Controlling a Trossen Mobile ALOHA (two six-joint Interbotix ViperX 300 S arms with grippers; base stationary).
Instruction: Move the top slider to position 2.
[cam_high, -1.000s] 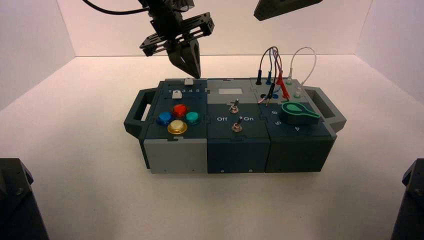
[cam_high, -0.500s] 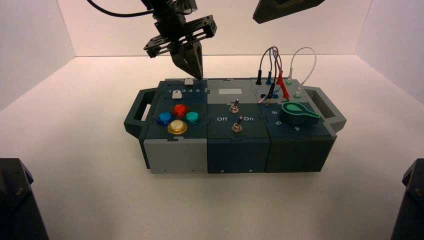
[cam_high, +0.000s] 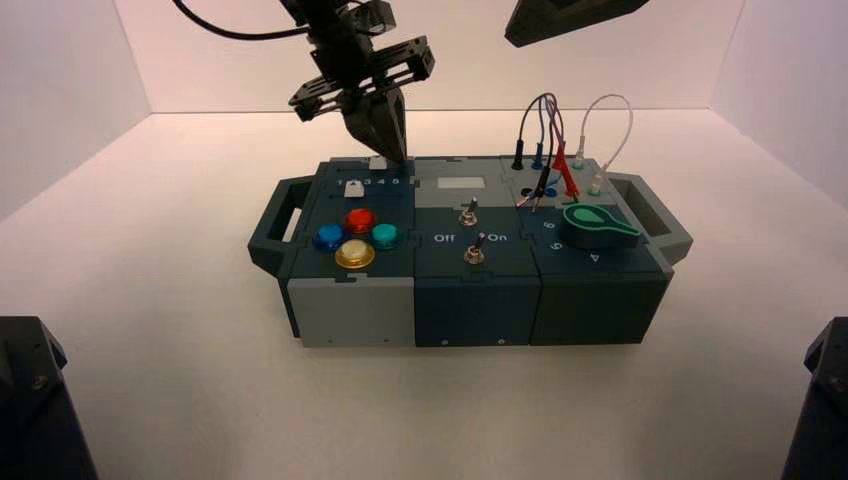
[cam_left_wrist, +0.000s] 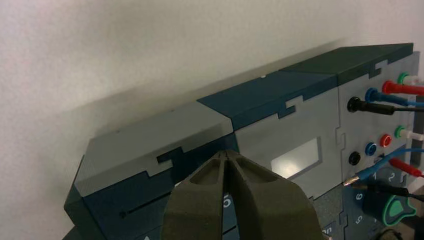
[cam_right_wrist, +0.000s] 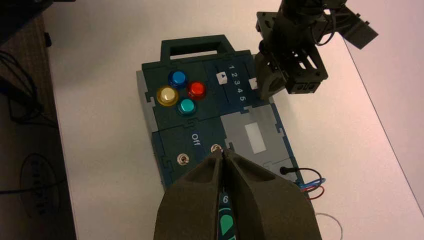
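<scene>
Left hand (cam_high: 400, 158), narrowed beside the top slider (cam_high: 377, 163), apparently set to push it toward position 2 (cam_right_wrist: 234, 75); right hand (cam_right_wrist: 223, 152), also narrow, idle above the box (cam_high: 475, 300).

We look down from above and behind the arms at the whole box (cam_high: 474, 300); closer wrist views face down, left over its far-left edge, right including buttons (cam_right_wrist: 186, 106). All three share the pale panel (cam_high: 460, 183).
</scene>
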